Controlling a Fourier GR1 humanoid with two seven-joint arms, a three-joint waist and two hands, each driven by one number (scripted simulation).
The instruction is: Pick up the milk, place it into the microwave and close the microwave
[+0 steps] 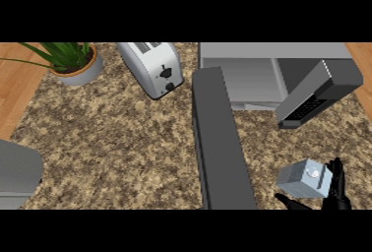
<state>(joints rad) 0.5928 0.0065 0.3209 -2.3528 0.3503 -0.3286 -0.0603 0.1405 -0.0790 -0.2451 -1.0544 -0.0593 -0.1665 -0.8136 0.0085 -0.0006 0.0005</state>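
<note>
The right hand [335,193] is open beside the milk [306,178] — it should wrap the carton squarely (microwave [251,78] close behind) before lifting.

even, bright light; faint soft shadow beside the toaster [154,69]; no glare.

Right hand [335,194] at lower right, fingers [337,172] upright, thumb spread

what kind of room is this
Most likely a kitchen: a speckled stone counter carries a toaster, an open microwave and a potted plant, with a milk carton by the right hand.
</note>
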